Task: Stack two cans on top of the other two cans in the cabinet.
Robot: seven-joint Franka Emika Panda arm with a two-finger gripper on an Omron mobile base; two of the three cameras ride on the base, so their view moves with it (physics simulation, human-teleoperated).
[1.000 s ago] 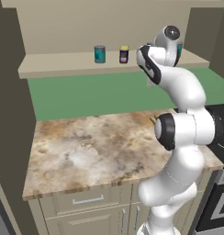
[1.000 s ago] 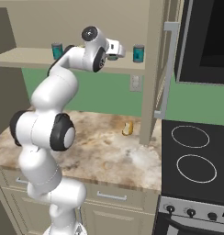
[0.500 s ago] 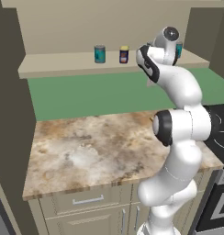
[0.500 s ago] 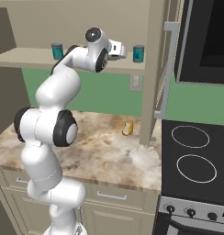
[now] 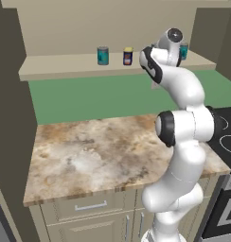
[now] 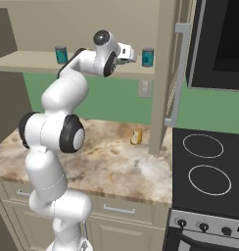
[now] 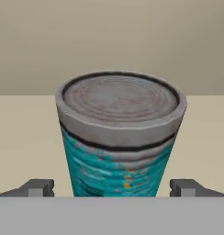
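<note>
Gripper [image 7: 112, 188] jaws wide apart, tips at 8 & 4 o'clock of teal can [image 7: 119, 142]. Likely rigid, light, slick metal; grab mid-body, below rim.

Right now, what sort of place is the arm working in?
A rendered kitchen: a marble-look countertop over drawers, a black stovetop with knobs, and an open beige cabinet shelf holding cans.

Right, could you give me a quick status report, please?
Gripper open, fingertips either side of a teal can on the cabinet shelf. Can upright, not gripped. Nothing in the way.
</note>
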